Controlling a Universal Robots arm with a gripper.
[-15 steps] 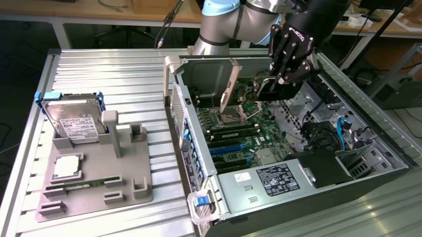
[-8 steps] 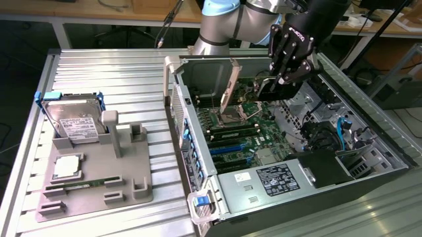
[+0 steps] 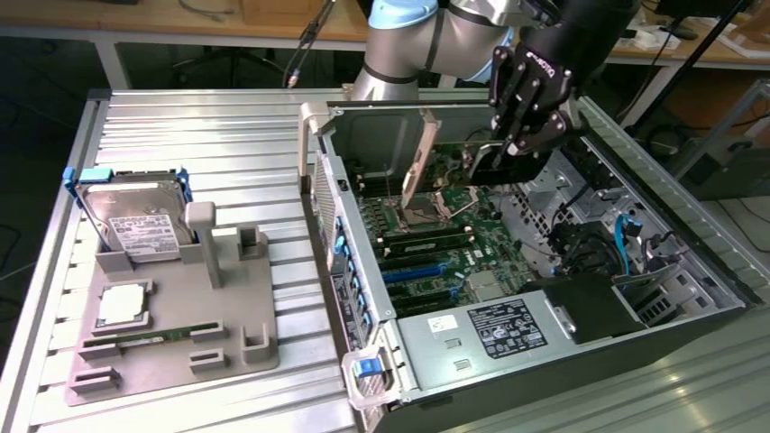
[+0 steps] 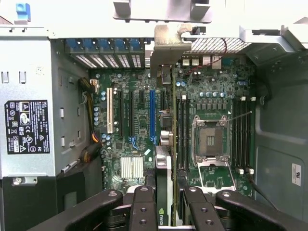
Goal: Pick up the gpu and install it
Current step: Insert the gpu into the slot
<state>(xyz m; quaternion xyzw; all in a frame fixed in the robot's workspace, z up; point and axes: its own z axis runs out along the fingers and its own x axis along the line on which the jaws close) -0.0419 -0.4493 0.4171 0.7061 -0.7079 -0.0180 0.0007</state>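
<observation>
Black gripper fingers are clamped narrow on the gpu, pinching its top edge. The card hangs edge-down inside the open case, over the motherboard, with its pale bracket toward the case's rear wall. From the wrist, the gripper holds the gpu edge-on beside the blue slot. I cannot tell whether it touches a slot. On the exterior view's left a hard drive stands in a grey tray.
</observation>
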